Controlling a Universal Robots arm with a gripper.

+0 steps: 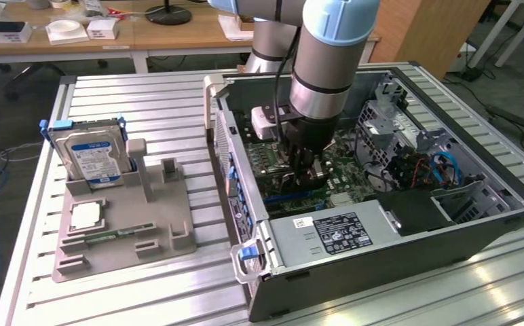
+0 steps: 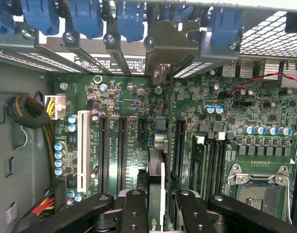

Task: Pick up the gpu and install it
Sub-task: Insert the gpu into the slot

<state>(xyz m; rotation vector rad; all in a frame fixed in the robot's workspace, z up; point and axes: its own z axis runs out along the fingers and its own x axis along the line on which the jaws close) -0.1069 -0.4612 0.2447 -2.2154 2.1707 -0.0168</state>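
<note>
A: Start at the gripper (image 2: 156, 204). What has it got?

B: In the wrist view its black fingers (image 2: 133, 213) stand either side of a thin card seen edge-on — the gpu (image 2: 156, 167), held upright between them. So the gripper is closed on the gpu, pinching the flat faces near the top edge.

A: And where is the card in the scene?

B: Down inside the open computer case (image 1: 479, 224), just over the green motherboard (image 2: 124, 145), its lower edge running along the line of the long black expansion slots (image 2: 122, 145). Whether it has entered a slot I cannot tell. The silver bracket end points toward the rear slot opening (image 2: 163, 53) under the blue retention clips (image 2: 131, 17).

A: How would you expect it to handle?

B: Light and stiff, I judge, but fragile — a bare board with soldered parts and a cooler. Gripping the body across the cooler, as here, looks sound; squeezing the connector edge would be risky. A thin card may also pivot between smooth fingers if pushed off-axis.

A: Further out?

B: In the exterior view, the case lies on the slatted metal tabletop (image 1: 153, 102). Well apart, toward the exterior view's left, a grey fixture tray (image 1: 167, 238) carries a hard drive (image 1: 90, 156) standing upright and a slim memory stick (image 1: 108, 235).
</note>
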